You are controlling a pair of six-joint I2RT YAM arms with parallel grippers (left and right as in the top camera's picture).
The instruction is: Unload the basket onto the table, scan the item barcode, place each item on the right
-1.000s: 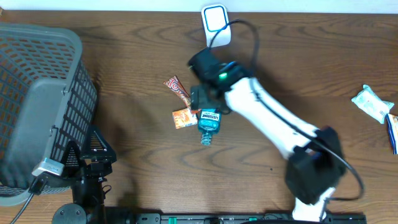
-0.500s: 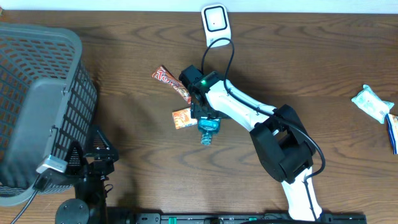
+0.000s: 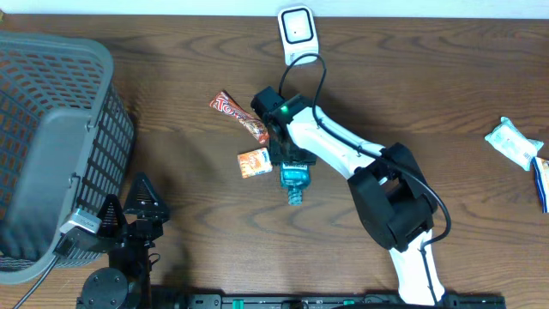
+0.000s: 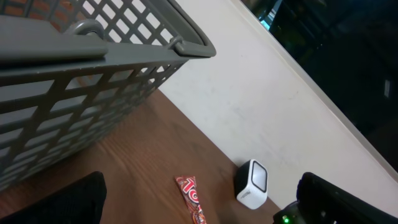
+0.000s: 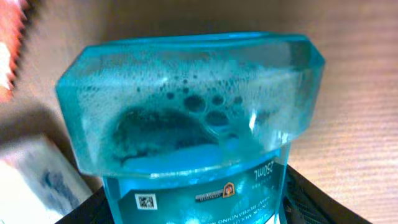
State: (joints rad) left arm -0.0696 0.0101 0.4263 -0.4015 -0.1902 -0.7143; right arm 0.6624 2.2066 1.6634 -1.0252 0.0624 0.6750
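Note:
A teal mouthwash bottle (image 3: 294, 178) lies on the wooden table, cap toward the front edge. My right gripper (image 3: 290, 159) reaches over it from behind, and in the right wrist view its dark fingers (image 5: 311, 202) press both sides of the bottle (image 5: 193, 106), whose base fills the frame with the label below. The white barcode scanner (image 3: 297, 31) stands at the back edge, behind the bottle. My left gripper (image 3: 133, 216) stays raised at the front left, open and holding nothing; its wrist view shows the scanner (image 4: 253, 184) far off.
A grey mesh basket (image 3: 51, 146) fills the left side. A red candy bar (image 3: 238, 117) and a small orange packet (image 3: 255, 162) lie just left of the bottle. A white-green packet (image 3: 513, 142) and a blue item (image 3: 543, 184) sit at the right edge.
My right gripper came down over the bottle and its fingers closed in against its sides. The bottle shifted slightly toward the front. The left arm stayed put.

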